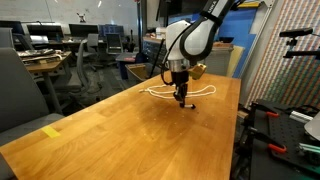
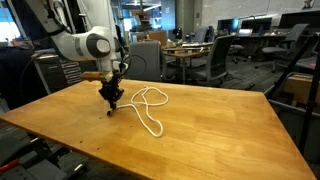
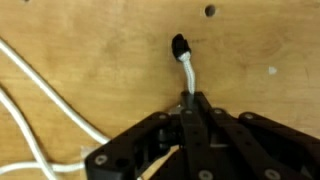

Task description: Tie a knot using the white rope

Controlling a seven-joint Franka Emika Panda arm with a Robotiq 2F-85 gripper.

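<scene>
Office-lab wooden table (image 1: 100, 135) | gripper (image 3: 188, 98) low over the top, jaws closed on the white rope (image 3: 187, 72) just behind its black tip (image 3: 180, 45) | end held short, likely to steer it through a crossing | remainder lies slack and crosses itself beside the gripper, no knot yet

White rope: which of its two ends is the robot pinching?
The black-tipped end: the end effector is shut on the white rope just behind that tip. The other end lies loose on the table, untouched.
</scene>
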